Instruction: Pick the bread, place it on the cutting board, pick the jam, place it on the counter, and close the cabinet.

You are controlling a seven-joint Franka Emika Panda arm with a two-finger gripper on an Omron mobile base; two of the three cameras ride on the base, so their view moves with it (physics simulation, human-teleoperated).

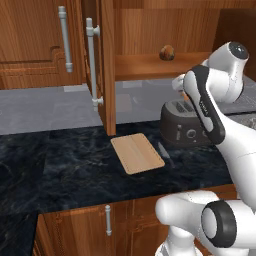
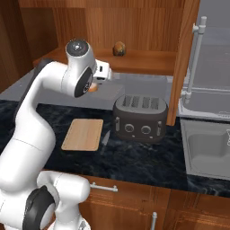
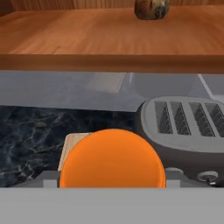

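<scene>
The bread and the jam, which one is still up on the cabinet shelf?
The bread, the mottled brown lump, sits alone on the cabinet shelf. The orange jam is off the shelf, at the end effector above the counter.

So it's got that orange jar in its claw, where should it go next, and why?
Probably lower the jam onto bare counter beside the cutting board. The gripper seems to hold it above the counter beside the toaster, while the bread sits on the cabinet shelf.
</scene>
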